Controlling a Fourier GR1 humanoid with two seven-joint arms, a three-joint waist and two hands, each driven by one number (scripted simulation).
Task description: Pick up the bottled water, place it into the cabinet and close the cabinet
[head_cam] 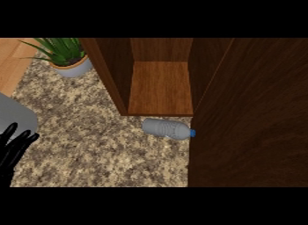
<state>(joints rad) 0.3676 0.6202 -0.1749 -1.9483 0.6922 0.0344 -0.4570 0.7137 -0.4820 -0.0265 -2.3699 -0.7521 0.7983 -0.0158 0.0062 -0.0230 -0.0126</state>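
Head view, looking steeply down at the granite counter (98, 149): taking the wooden cabinet (160, 88) as the landmark, the robot's left hand (7, 151) sits far to its left at the lower edge, fingers straight and spread upward, holding nothing and at rest. Just above that hand lies a grey rounded shape (7, 114), which I cannot identify. Farther back, left of the cabinet's side wall, stands a potted plant (65, 55) with green spiky leaves in a pale pot. The cabinet stands open, its brown shelf showing. The bottled water (168, 128) lies on its side on the counter just in front of the cabinet's shelf edge, its blue cap touching or almost touching the open cabinet door (260, 114), which fills the right side.
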